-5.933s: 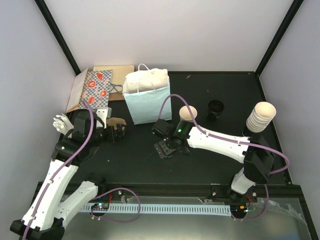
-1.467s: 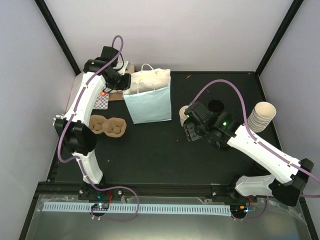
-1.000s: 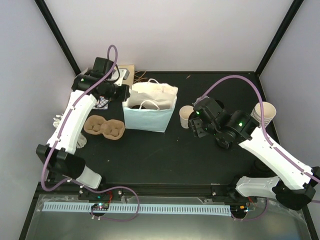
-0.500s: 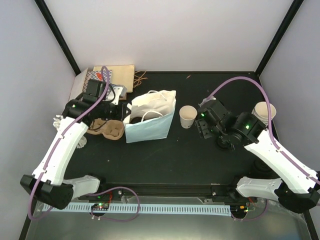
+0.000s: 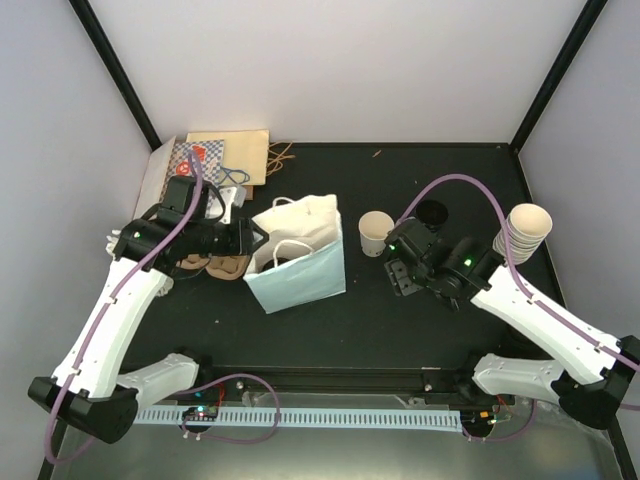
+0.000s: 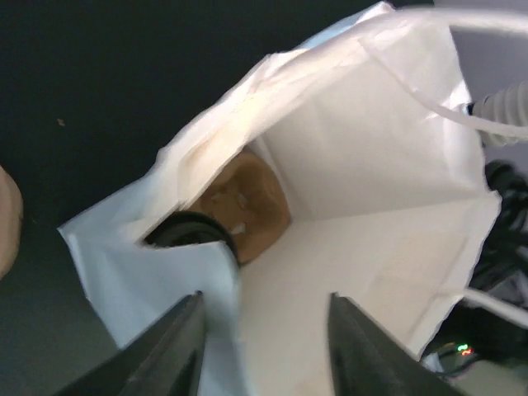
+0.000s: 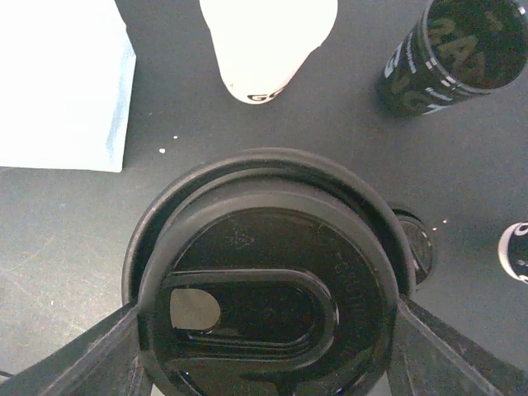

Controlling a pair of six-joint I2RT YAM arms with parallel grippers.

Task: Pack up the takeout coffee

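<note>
Black tabletop point(image 5: 300, 330): lid point(image 7: 264, 280) within right claw point(image 7: 271, 351), cup point(image 7: 268, 41) beyond.

Not much to read here tbh. In the right wrist view, the cream paper cup point(image 7: 268, 41) has dark print near its lower edge. It looks like "GO", and the rest is cut off. The black cylinder point(image 7: 450, 58) next to it has white lettering down its side, but I can't make it out. The black lid point(image 7: 264, 313) has a tiny embossed mark, too small to read.
</note>
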